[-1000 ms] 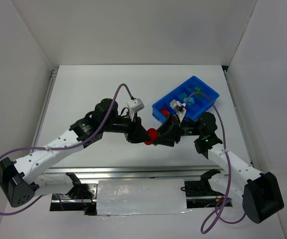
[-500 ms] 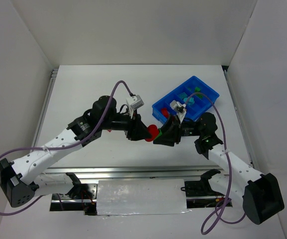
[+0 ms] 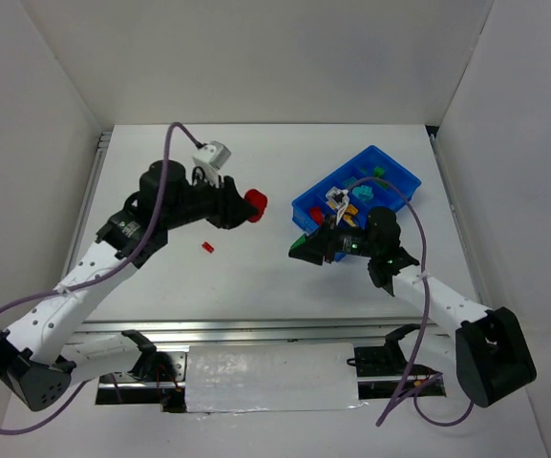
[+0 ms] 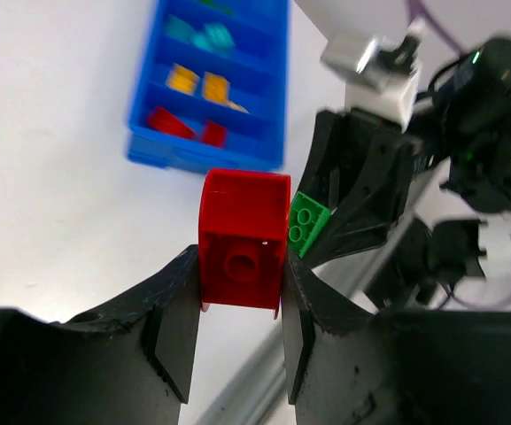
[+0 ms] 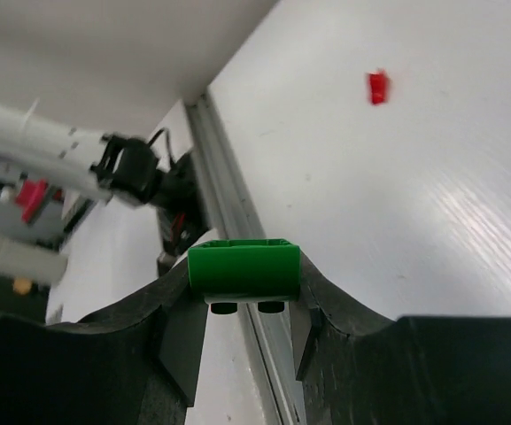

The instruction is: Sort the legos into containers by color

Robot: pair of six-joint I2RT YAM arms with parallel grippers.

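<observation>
Camera overhead: left gripper (image 3: 247,206) clamps a red lego (image 3: 256,204) left of the blue tray (image 3: 399,168); right gripper (image 3: 306,250) pinches a green lego (image 3: 299,253) by the tray's near corner. Left wrist: red lego sits squeezed between both fingers (image 4: 171,310). Right wrist: green lego is clamped likewise, small red lego (image 5: 378,87) loose on the table (image 5: 468,221).

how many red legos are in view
4: a red brick in the left gripper, a small red piece loose on the table, two red legos in the blue tray's end compartment. Others may be hidden.
</observation>
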